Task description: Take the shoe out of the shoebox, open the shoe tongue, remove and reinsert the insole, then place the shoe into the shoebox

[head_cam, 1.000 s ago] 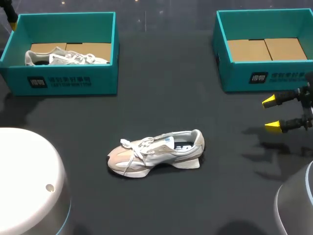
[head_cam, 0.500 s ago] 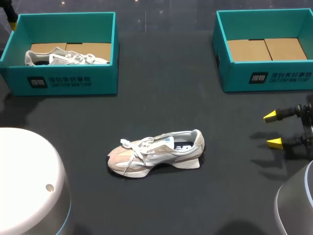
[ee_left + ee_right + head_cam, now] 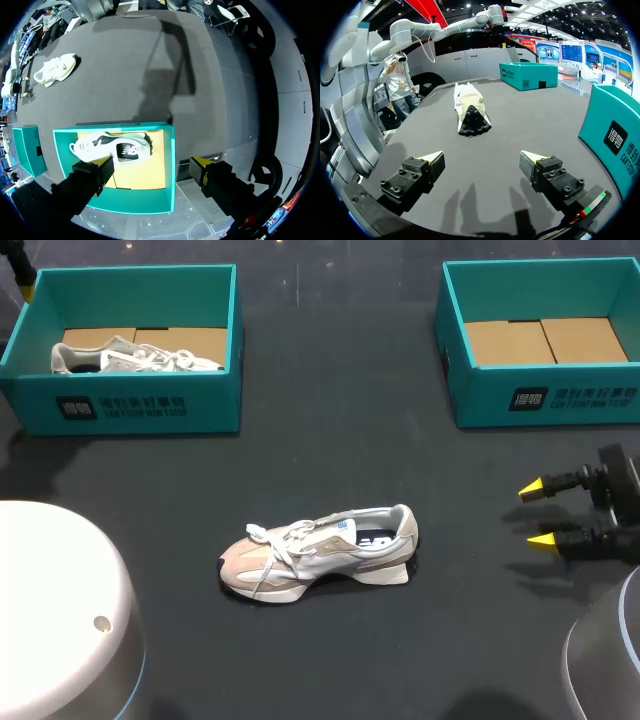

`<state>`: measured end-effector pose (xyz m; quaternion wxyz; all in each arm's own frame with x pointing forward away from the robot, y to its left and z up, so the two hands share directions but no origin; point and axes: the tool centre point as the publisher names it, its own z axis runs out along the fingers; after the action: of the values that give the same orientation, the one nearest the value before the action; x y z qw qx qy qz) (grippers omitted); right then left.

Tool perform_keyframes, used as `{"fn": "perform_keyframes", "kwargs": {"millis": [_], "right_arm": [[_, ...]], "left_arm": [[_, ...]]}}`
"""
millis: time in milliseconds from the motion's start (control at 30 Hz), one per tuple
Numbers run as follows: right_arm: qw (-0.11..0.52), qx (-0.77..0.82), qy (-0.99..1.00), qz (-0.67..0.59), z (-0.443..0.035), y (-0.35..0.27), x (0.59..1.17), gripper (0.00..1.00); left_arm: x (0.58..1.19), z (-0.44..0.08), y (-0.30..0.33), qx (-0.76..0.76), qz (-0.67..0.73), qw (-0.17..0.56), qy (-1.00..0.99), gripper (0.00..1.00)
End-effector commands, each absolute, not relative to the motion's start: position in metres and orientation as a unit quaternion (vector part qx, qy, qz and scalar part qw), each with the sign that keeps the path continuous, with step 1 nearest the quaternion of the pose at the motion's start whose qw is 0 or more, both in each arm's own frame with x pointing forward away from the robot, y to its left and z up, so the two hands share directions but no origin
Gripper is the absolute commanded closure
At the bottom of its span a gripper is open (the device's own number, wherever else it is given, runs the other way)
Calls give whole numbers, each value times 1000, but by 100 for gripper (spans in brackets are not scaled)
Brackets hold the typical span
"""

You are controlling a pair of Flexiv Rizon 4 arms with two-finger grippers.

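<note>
— Teal cardboard, both of them: the left shoebox [image 3: 120, 410] at ten o'clock from the table's middle, and the right shoebox [image 3: 545, 400] at two o'clock, showing only its brown floor.

— And the shoe?

— The beige-and-white lace-up sneaker [image 3: 318, 562] lies out on the dark table [image 3: 330, 460], well apart from both boxes. It's on its sole, toe to nine o'clock and heel to three. A second pale sneaker [image 3: 135, 358] lies inside the left shoebox.

— What has just moved?

— The right gripper [image 3: 535, 512]. A second ago it hung nearer the right shoebox. Now it has dropped level with the heel, at three o'clock from the sneaker, and crept a little closer. Its yellow-tipped fingers are spread wide around nothing and point at the heel.

— The other arm?

— The left gripper [image 3: 152, 161] hangs above the left shoebox's wall, also spread and empty. I see no shift there.

— So where does the job stand?

— The shoe is out, I'd say, and the right arm is lining up on it. The dark insole [image 3: 372, 538] sits inside and the tongue isn't pulled open. Whether the insole step is done, I can't tell.
</note>
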<state>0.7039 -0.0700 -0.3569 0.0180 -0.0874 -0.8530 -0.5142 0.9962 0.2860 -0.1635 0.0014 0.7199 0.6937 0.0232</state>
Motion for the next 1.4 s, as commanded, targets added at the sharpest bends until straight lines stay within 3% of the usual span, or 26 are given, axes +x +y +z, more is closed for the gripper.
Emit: {"fn": "perform_keyframes", "kwargs": {"millis": [33, 1400], "right_arm": [[16, -88, -854, -512, -356, -69, 703, 0], [-5, -17, -816, -578, -390, 4, 716, 0]], "left_arm": [[995, -163, 286, 720, 24, 1, 693, 0], [995, -163, 286, 720, 24, 1, 693, 0]]}}
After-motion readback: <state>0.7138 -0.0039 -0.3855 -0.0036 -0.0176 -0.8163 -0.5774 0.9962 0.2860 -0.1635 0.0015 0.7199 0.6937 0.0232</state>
